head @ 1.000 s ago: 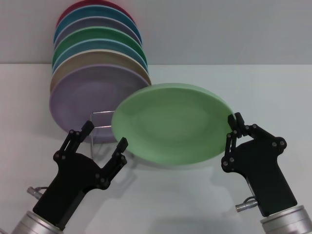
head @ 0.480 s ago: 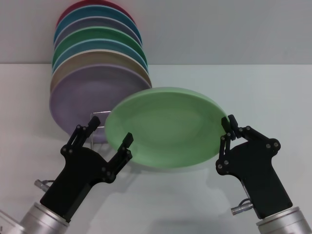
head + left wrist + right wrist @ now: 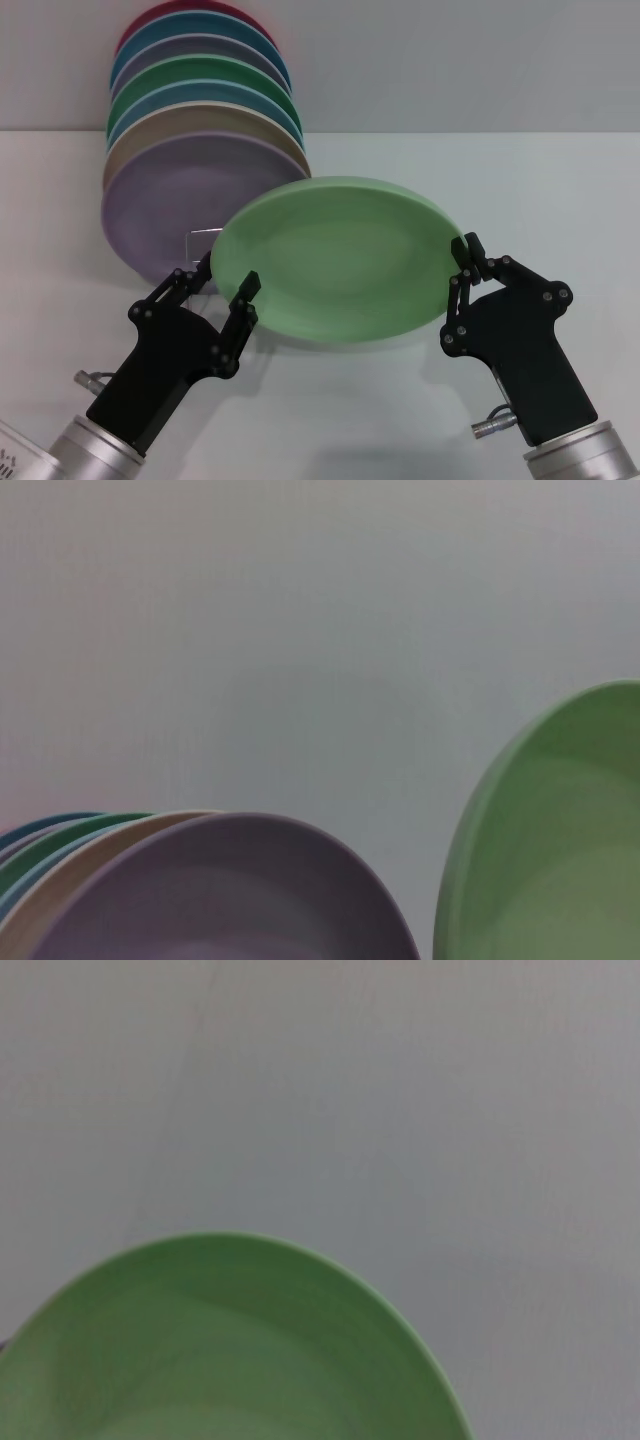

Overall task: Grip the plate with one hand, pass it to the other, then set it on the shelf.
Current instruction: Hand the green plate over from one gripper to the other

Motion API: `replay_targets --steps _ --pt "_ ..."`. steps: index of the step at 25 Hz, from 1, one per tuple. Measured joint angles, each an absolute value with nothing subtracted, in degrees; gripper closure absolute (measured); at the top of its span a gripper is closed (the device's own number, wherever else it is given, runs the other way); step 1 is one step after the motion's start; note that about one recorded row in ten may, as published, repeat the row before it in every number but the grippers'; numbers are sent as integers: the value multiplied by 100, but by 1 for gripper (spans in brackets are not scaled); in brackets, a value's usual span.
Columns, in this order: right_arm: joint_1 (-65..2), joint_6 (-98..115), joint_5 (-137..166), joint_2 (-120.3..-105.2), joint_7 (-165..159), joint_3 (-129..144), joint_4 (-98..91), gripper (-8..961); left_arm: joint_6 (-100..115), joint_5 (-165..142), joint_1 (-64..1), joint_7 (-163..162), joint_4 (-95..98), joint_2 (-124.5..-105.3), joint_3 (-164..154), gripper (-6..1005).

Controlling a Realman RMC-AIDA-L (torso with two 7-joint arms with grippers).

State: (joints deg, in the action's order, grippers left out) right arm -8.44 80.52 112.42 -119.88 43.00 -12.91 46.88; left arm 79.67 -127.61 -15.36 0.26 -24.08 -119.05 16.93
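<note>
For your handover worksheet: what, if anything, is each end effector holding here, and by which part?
The right end effector pinches the green plate by its right rim. The left end effector is open around the opposite rim, not yet closed on it.

Black linkage tools (image 3: 228, 290) on silvery cylindrical wrists.

The plate (image 3: 335, 260), pale mint green and matte, hangs tilted above the bench, its face turned up and forward. The shelf (image 3: 200, 243) (thin silvery wire) shows only partly behind it, seemingly upright.
</note>
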Motion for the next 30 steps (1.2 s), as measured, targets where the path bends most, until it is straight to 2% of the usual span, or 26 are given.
replay_targets --steps 11,13,30 --pt "-888 8008 11260 -11990 4287 -1283 4686 935 7962 -12757 -1542 26 -2376 -11900 1697 584" --pt "-888 8006 11260 -11990 4289 -1278 4692 935 7959 -12759 -1547 26 -2368 -11900 1697 746" --pt "-837 8064 11242 -11988 4325 -1227 4705 935 7943 -12761 -1506 26 -2334 -11900 1735 824"
